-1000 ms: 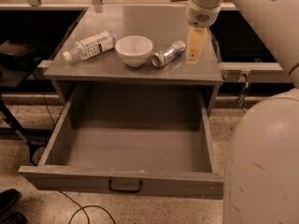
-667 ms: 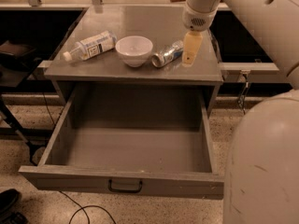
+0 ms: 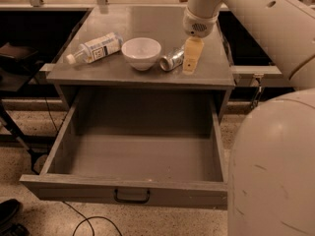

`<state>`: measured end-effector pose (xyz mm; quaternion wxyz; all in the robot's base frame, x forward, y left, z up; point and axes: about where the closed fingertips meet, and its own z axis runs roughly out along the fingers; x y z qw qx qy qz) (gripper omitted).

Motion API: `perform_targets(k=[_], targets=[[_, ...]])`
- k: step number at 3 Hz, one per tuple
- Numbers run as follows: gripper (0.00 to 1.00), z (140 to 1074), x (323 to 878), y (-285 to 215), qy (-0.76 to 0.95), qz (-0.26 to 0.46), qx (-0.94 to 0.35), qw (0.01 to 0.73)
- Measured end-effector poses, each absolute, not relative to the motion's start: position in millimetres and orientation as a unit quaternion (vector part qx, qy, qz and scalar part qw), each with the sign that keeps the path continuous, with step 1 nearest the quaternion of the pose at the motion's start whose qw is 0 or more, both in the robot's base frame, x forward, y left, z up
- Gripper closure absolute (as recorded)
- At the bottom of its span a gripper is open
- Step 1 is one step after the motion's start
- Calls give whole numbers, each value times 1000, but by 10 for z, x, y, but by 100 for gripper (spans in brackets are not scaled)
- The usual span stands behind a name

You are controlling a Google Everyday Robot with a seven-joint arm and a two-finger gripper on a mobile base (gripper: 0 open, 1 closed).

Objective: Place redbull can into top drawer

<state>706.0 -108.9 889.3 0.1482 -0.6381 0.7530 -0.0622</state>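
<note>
Hovering low over the right side of the desk [image 3: 147,18], our tool [image 3: 192,58] hangs point-down just beside the redbull can [image 3: 172,59], at the can's right end. The tool is apart, but we cannot tell whether it touches the can; from this side it shows as one pale block.

The can lies on its side on the desk, between the white bowl [image 3: 141,53] and the tool, so we judge the grasp not yet made. Our arm [image 3: 236,9] comes in from the upper right, a line that keeps it away from the bowl and from the plastic bottle [image 3: 96,47] lying further left.

Below the desk front the top drawer [image 3: 142,154] stands pulled out with its floor bare and its handle [image 3: 132,196] toward us, ready to take the can.

We think the next move calls for closing across the can's narrow body. Being round and on its side, the can could roll toward the bowl if nudged.
</note>
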Motion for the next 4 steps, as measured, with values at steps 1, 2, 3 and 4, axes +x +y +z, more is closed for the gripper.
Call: perform_targets(k=[1,2,3,4], targets=[[0,8905,7071,-1122,780,0,-601,176],[0,8959,7086,-1176,804,57,-551,217],[0,9025,7105,-1209,829,103,-487,256],[0,9024,7105,-1209,829,103,-487,256]])
